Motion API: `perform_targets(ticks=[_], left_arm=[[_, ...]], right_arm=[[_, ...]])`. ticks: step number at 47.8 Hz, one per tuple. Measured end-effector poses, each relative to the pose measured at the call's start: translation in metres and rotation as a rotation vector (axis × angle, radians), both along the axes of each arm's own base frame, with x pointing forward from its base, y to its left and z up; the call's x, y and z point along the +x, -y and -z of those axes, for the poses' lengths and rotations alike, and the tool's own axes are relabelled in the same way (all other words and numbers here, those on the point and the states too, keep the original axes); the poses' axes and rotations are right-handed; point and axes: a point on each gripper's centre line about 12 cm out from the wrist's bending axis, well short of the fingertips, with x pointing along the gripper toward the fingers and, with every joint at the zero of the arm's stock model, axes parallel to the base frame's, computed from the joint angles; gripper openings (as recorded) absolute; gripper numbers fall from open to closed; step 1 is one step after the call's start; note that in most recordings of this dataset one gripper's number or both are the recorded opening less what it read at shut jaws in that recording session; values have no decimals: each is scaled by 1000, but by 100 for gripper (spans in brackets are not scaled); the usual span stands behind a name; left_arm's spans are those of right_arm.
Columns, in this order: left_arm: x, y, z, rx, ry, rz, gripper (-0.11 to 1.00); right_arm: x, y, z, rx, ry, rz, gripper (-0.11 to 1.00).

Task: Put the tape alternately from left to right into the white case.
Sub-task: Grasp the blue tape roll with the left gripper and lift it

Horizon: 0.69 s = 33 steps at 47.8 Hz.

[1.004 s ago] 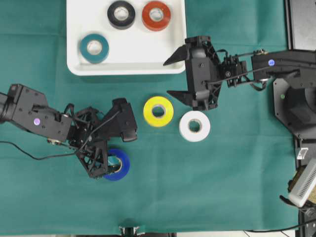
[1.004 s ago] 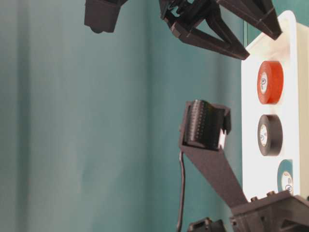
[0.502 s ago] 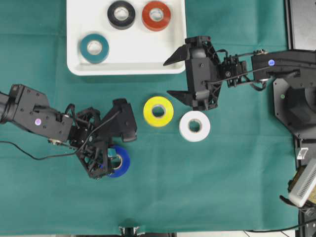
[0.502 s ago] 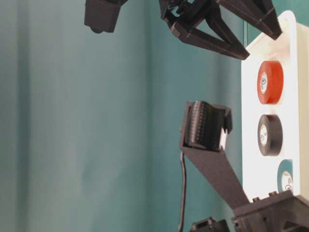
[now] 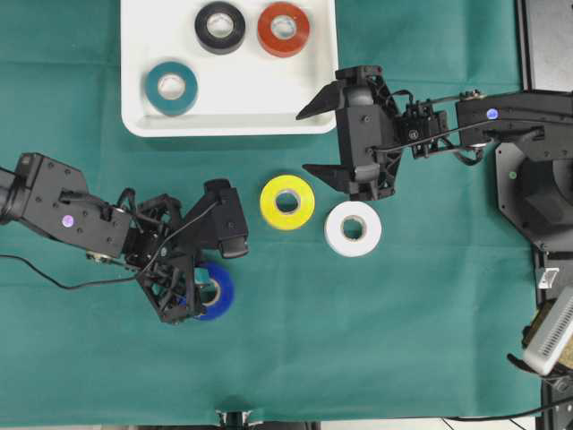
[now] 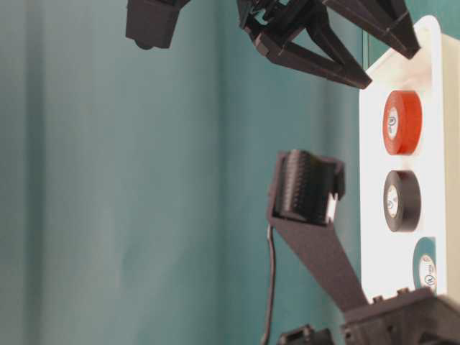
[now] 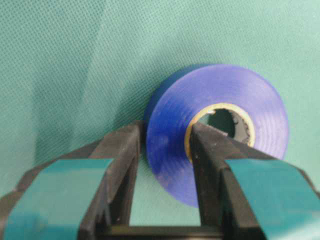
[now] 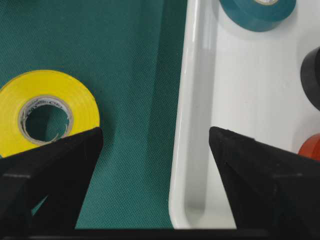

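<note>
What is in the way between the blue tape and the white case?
Nothing visible. The left gripper is shut on the blue tape, and only bare green cloth lies between it and the white case.

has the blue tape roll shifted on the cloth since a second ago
Yes. In the overhead view the blue roll slid slightly up, toward the white case, as the left gripper closed on it.

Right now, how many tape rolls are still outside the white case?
3. The blue roll is pinched in the left hand; the yellow roll and white roll lie on the cloth below the white case. None seems hidden.
</note>
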Motion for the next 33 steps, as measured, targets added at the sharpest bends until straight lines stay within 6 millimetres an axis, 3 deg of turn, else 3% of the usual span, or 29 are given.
perform_targets(ticks=[22, 33], left_arm=[[-14, 0, -52, -26, 91, 11, 27], [-19, -4, -60, -25, 103, 10, 27]], right_arm=[[0, 0, 0, 0, 0, 0, 78], [0, 1, 0, 0, -1, 2, 78]])
